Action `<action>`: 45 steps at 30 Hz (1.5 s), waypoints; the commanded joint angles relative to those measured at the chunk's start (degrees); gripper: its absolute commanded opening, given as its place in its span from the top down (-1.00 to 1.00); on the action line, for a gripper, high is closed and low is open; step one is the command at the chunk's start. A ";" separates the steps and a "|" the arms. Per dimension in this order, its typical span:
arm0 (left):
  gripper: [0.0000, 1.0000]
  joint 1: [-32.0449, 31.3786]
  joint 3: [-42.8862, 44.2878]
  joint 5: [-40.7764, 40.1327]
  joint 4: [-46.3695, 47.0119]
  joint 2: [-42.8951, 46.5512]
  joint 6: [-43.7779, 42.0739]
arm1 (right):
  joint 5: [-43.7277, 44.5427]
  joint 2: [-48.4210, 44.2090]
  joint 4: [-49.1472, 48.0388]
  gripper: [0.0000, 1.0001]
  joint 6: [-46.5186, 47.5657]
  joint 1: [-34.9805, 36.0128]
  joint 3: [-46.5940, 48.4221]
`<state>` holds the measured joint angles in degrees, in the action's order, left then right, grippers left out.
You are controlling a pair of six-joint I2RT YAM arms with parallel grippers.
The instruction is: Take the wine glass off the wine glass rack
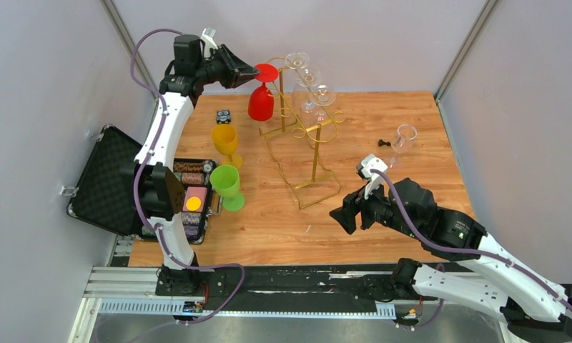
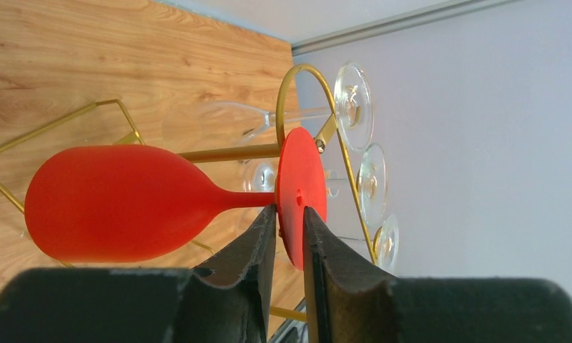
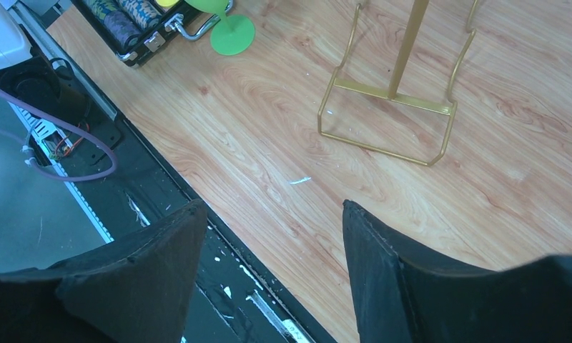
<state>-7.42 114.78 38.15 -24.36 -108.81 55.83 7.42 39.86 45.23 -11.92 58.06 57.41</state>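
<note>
The red wine glass, smooth matte plastic with a teardrop bowl and a flat round foot, hangs upside down on the wine glass rack. The rack is thin gold wire with curled loops, standing toward the far edge of the wood-grain counter. The left gripper sets its dark, rough-edged fingers against both faces of the foot's rim, very close; whether they truly pinch it I cannot tell. 3 clear glasses beside it blur into one another. The right gripper hangs over the counter's near edge, fingers spread wide, holding nothing.
</note>
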 commanded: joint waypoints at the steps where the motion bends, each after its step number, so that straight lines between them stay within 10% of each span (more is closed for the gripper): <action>1: 0.50 -0.48 0.74 1.93 3.06 0.09 0.75 | 0.21 -1.01 -0.29 -0.36 -1.00 0.03 1.13; 14: 0.99 -0.49 1.54 2.06 2.33 -0.04 0.26 | -0.01 -1.06 0.10 -0.31 -1.44 0.05 1.55; 45: 1.00 0.71 7.99 1.98 -2.55 0.01 -1.96 | -0.17 0.70 0.18 -0.28 -0.49 0.03 2.60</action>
<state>-7.16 118.41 38.30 -29.43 -110.06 55.37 7.40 40.36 46.11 -12.36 58.06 57.45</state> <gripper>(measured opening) 0.073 0.644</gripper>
